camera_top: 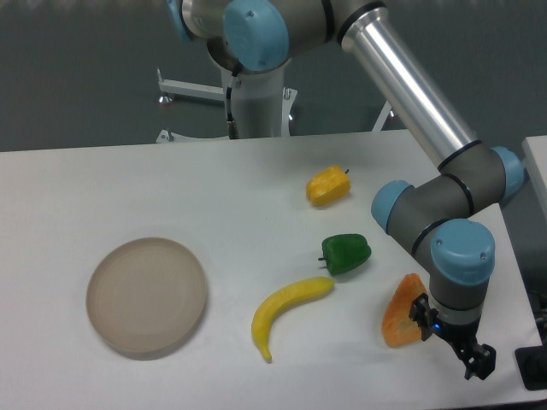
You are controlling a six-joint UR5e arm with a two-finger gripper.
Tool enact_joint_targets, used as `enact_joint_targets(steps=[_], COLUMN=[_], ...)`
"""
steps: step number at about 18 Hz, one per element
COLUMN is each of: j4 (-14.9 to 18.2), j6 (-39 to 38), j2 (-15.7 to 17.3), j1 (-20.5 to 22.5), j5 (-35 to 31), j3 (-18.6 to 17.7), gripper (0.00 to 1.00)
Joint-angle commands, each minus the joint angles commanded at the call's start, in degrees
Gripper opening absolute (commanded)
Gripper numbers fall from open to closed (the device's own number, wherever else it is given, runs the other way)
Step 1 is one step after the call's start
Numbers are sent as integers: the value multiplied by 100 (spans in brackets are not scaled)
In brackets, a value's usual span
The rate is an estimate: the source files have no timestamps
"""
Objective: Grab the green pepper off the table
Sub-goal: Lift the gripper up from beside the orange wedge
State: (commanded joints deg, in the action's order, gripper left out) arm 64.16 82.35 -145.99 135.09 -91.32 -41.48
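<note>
Low at the bench's (102, 184) front right corner, the gripper (475, 359) hangs just beside an orange wedge (400, 318); its jaws are apart. Green pepper (346, 254) lies on the bench, right of centre, close to the banana's (286, 309) tip. Yellow pepper (328, 186) sits behind; plate (147, 295) well left.

Grey-walled room behind a white work surface

A dull blue-grey wall (77, 77) fills the whole backdrop, plain and evenly lit, with no strong shadows on it. Low against it stands a white metal frame (192, 90) with a horizontal bar and small feet, partly hidden. At the right edge a second white surface (537, 158) shows, and a dark object (532, 367) sits near the lower right corner, too cropped to identify.
</note>
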Motion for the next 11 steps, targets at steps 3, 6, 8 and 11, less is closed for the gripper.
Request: enact_joint_targets(steps=[3, 6, 8, 11], j4=[0, 9, 35, 228], j6=[-18, -26, -26, -96], j2=[9, 44, 114, 211], j1=[0, -9, -17, -18], j5=[18, 62, 123, 228], j3=[-9, -18, -44, -61], gripper=[100, 100, 100, 100])
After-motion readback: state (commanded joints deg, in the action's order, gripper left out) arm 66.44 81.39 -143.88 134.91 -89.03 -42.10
